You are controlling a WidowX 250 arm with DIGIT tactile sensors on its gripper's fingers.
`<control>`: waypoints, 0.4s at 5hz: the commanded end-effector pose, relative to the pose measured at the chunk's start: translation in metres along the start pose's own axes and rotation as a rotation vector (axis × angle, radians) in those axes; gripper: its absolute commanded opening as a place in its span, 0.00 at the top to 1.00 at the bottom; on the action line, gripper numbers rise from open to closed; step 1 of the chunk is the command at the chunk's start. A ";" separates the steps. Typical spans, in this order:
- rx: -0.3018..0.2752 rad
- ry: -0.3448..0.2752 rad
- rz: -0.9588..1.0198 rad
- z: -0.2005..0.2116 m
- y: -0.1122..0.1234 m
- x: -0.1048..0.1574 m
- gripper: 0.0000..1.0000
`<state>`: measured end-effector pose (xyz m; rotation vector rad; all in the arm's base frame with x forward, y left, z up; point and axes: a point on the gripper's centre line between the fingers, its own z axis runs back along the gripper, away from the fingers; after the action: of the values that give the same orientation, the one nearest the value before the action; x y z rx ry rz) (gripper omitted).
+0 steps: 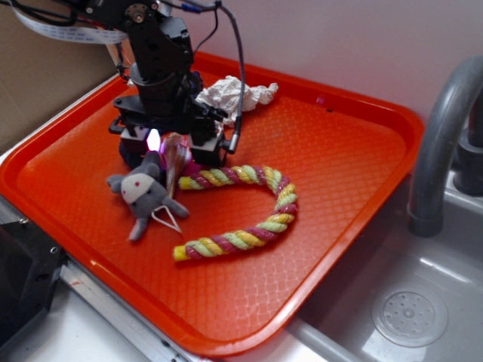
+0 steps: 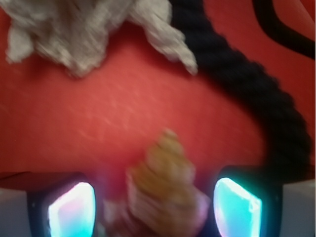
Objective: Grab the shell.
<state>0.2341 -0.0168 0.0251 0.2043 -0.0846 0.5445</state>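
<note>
The shell (image 2: 165, 185), a tan-golden spiral cone, lies on the orange tray (image 2: 98, 113) between my two lit fingers (image 2: 71, 210), with its narrow end pointing away from me. A gap shows on each side of it. My gripper (image 2: 154, 207) is open around the shell and does not press on it. From the exterior view the gripper (image 1: 170, 151) is low over the tray (image 1: 339, 151) at the back left. There the shell (image 1: 176, 157) shows just below the fingers, beside the plush mouse's head.
A grey plush mouse (image 1: 143, 192) lies right in front of the gripper. A braided rope toy (image 1: 241, 207) curves to its right and is pink, yellow and green. Crumpled white paper (image 1: 234, 94) lies behind. A grey faucet (image 1: 438, 136) and sink stand to the right.
</note>
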 end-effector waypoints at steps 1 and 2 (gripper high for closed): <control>0.003 -0.015 -0.015 0.009 0.011 0.004 1.00; -0.012 -0.062 -0.031 0.030 0.011 0.009 1.00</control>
<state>0.2271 -0.0118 0.0440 0.2370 -0.0836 0.5124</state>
